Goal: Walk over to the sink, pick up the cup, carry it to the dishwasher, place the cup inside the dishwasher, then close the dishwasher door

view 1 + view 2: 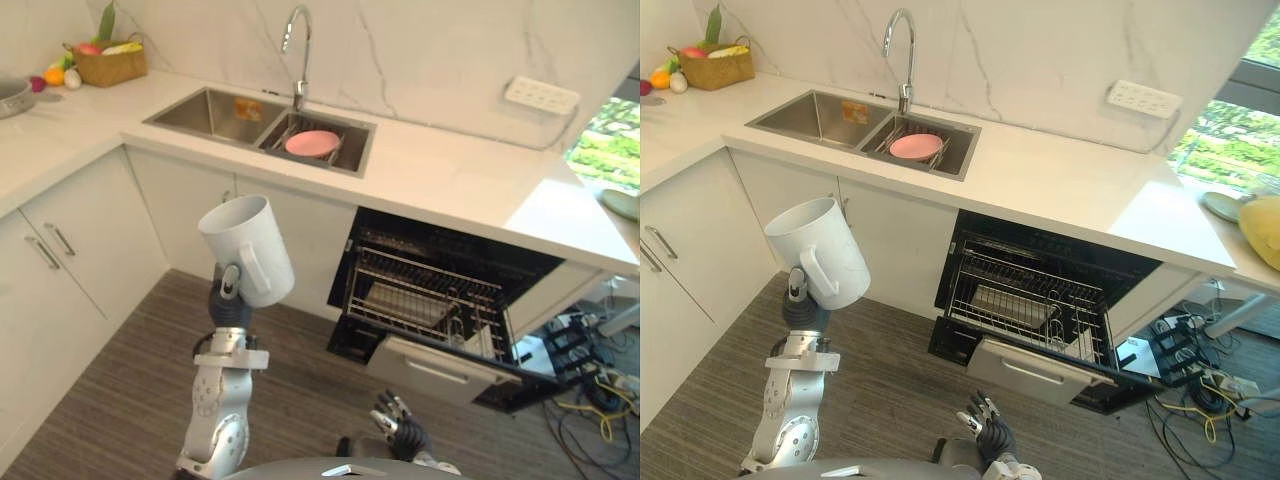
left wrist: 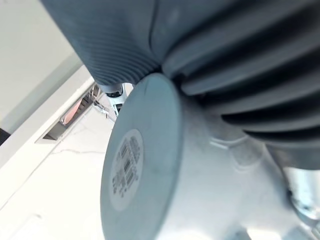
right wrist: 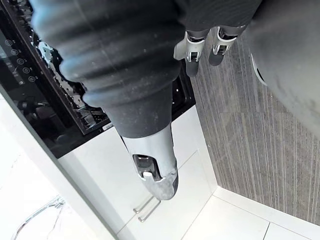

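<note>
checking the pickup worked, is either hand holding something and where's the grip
The left hand holds the white cup, gripped round its body near the base, with the open end tilted up. The right hand, down low, holds nothing.

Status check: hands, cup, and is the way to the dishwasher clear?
Left hand shut on cup, raised before the cabinets. Right hand open, low, idle. Dishwasher open, rack out; no obstacle seen on the way.

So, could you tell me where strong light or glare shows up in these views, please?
Left eye view: daylight from the window glares off the countertop at right; the dishwasher cavity below is dark. Left wrist view: the wall behind the cup, held by the left hand, is glaring white.
</note>
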Controlling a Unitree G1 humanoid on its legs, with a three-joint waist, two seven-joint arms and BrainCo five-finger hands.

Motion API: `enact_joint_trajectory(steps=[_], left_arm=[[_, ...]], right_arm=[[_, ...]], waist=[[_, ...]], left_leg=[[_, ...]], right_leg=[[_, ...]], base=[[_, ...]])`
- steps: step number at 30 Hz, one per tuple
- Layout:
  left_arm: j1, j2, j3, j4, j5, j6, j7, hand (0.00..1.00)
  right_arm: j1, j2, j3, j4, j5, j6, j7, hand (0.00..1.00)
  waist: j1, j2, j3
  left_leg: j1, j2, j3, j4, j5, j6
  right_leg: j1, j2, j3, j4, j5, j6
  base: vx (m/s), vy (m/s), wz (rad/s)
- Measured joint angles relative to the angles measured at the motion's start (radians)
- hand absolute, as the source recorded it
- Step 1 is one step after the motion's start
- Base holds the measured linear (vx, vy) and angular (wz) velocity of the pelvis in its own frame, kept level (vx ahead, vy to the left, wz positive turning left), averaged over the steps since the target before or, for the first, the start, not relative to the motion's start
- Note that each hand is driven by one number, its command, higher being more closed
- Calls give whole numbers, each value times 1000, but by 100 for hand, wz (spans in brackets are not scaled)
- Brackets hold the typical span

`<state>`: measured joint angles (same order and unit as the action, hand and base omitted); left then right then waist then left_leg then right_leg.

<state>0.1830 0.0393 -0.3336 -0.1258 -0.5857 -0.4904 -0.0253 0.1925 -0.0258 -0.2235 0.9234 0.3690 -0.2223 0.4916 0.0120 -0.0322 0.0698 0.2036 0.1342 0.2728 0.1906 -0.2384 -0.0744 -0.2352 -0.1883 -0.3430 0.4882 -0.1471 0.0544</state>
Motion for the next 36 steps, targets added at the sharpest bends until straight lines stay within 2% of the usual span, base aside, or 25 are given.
enact_joint_trajectory(steps=[1,2,3,4,6,8,10,11,12,13,14,15,16,18,19,20,21,23,25,28,29,30,36], left_arm=[[4,1,12,1,0,-1,1,100],[16,5,40,-1,0,-2,5,100],[33,-14,60,24,-2,-1,8,100],[45,-22,59,23,-3,-2,6,100],[58,-25,44,21,-2,-15,-25,100],[65,-30,34,21,-6,-36,-53,100],[66,-31,25,20,-15,-54,-77,100],[66,-29,19,20,-18,-64,-85,100],[66,-24,16,19,-18,-65,-91,100],[65,-20,7,19,-18,-66,-93,100],[65,-18,7,19,-18,-66,-94,100],[64,-14,10,20,-18,-66,-99,100],[64,-8,14,21,-18,-66,-113,100],[61,-2,22,25,-18,-66,-123,100],[53,1,26,29,-18,-65,-128,100],[52,0,30,32,-18,-65,-131,100],[43,4,37,31,-18,-62,-133,100],[32,11,42,17,-18,-62,-136,100],[29,29,50,15,-19,-59,-149,100],[7,34,44,15,-19,-46,-162,100],[-6,36,38,15,-19,-38,-160,100],[-40,41,18,76,-18,2,-152,100],[-39,41,24,76,-19,2,-151,100]], right_arm=[[1,0,-1,3,0,1,-2,0],[7,2,9,7,3,0,-2,0],[-1,-24,15,6,18,2,-2,0],[0,-34,16,7,18,5,0,0],[-6,-66,17,5,38,10,-2,0],[-7,-65,23,4,50,25,-13,0],[-3,-64,13,1,68,35,-15,0],[11,-63,15,-8,77,33,-16,0],[15,-63,15,-8,77,33,-16,0],[27,-62,15,-8,85,29,-17,0],[30,-64,13,-8,92,28,-17,0],[30,-65,9,-8,98,26,-17,0],[44,-65,2,-4,100,22,-17,0],[41,-64,-26,-3,99,18,-16,0],[44,-62,-34,-3,99,10,-16,0],[52,-60,-35,-2,99,4,-17,0],[52,-57,-32,-6,98,0,-16,0],[64,-47,-31,-6,96,-1,-16,0],[76,-38,-29,-6,97,-1,-18,0],[85,-38,-29,-6,98,-1,-23,0],[83,-38,-31,-7,98,-1,-22,0],[75,-39,-36,-45,95,-20,-45,0],[76,-36,-36,-45,95,-20,-45,0]], waist=[[5,0,1],[15,-17,6],[15,43,9],[12,52,9],[11,81,18],[13,74,21],[15,73,36],[12,78,34],[14,76,34],[19,62,32],[20,60,31],[21,56,33],[23,54,32],[21,59,31],[18,60,30],[21,52,27],[7,55,13],[1,51,11],[-8,39,3],[-25,39,2],[-28,44,-6],[-62,71,5],[-61,64,10]], left_leg=[[19,8,6,1,-10,-16],[64,14,38,10,-45,-62],[98,79,67,37,-73,-89],[99,95,86,43,-73,-91],[99,127,134,79,-61,-97],[86,148,139,178,-28,-92],[7,226,134,412,34,-53],[-72,287,102,584,113,8],[-110,298,79,651,117,1],[-191,264,53,715,48,-14],[-208,243,52,696,21,-16],[-224,209,52,637,-20,-15],[-220,164,49,506,-54,-8],[-189,114,10,275,-46,11],[-170,88,-32,153,-15,12],[-135,61,-56,100,13,-11],[-95,45,-24,39,29,-22],[-70,37,29,14,21,-16],[-36,24,56,-11,21,-15],[-9,11,81,-44,21,-14],[-7,7,93,-50,21,-14],[42,-10,133,-72,-1,-1],[41,-12,134,-70,-2,2]], right_leg=[[17,0,-25,-72,47,-14],[56,-7,-63,-170,207,-53],[74,50,-82,-138,169,-60],[74,65,-82,-134,153,-67],[52,104,-64,-99,72,-78],[57,121,-49,-90,31,-89],[120,158,-51,-143,26,-93],[167,195,-47,-208,26,-93],[183,207,-43,-234,26,-94],[205,216,-13,-284,33,-87],[209,216,-3,-299,38,-86],[215,217,16,-321,61,-88],[219,222,54,-342,96,-98],[219,230,97,-344,111,-87],[219,235,124,-344,113,-86],[219,236,167,-348,119,-77],[238,238,209,-392,141,-62],[259,239,250,-445,176,-55],[273,240,276,-481,194,-46],[289,238,297,-519,208,-35],[289,238,311,-540,220,-32],[303,218,276,-579,249,-20],[300,214,278,-579,239,-22]], base=[[508,-352,-31],[391,-303,-61],[367,-288,-59],[292,-247,-51],[229,-222,-38],[150,-239,-45],[141,-261,-43],[99,-157,-30],[120,-89,-61],[115,-29,-60],[155,-10,-73],[115,9,-69],[138,30,-86],[135,60,-81],[178,112,-92],[221,145,-111],[182,144,-93],[144,144,-67],[173,142,-48],[99,71,-27],[37,24,-20],[1,12,-15],[-53,-18,-1]])
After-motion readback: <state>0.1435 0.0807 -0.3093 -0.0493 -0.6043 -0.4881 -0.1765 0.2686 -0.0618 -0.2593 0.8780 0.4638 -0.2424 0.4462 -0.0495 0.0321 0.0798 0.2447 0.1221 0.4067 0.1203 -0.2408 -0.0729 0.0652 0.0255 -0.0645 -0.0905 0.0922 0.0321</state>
